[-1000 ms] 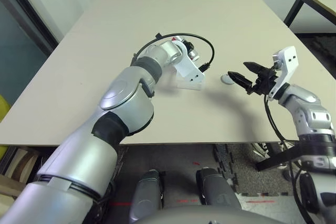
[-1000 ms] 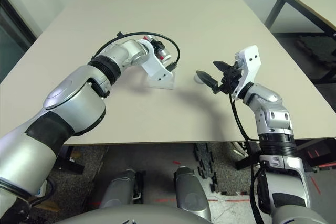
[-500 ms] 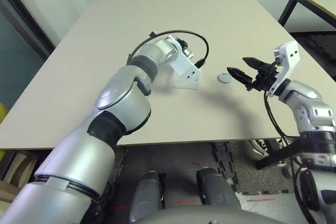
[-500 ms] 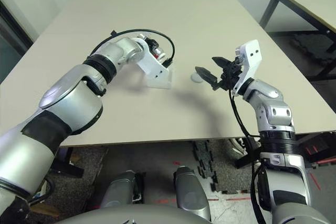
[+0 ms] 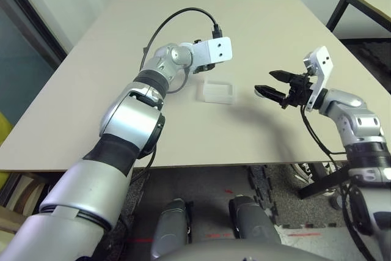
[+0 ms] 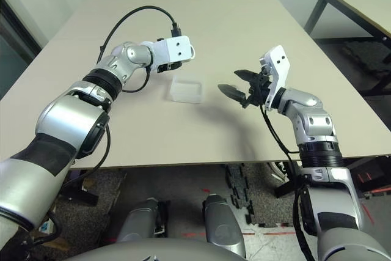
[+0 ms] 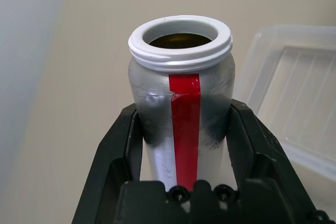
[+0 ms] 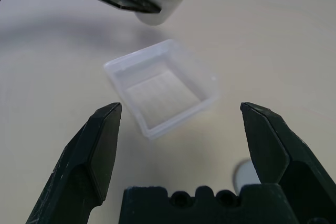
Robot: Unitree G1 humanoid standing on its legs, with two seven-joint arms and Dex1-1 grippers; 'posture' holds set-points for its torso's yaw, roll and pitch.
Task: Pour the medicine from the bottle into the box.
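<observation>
The left end effector (image 7: pixel 181 129) grips the uncapped silver, red-striped bottle (image 7: pixel 181 103) beside the clear box (image 5: pixel 216 91) on the desk (image 5: pixel 91 84); the right end effector (image 8: pixel 184 145) gapes wide, empty.

Bright, even indoor light from above, soft dim shadows of both arms on the pale worktop (image 5: pixel 122 90), faint sheen on silver forearms, wide-angle bending at head-view edges, left wrist background softly out of focus, box (image 8: pixel 163 87) slightly hazy.
</observation>
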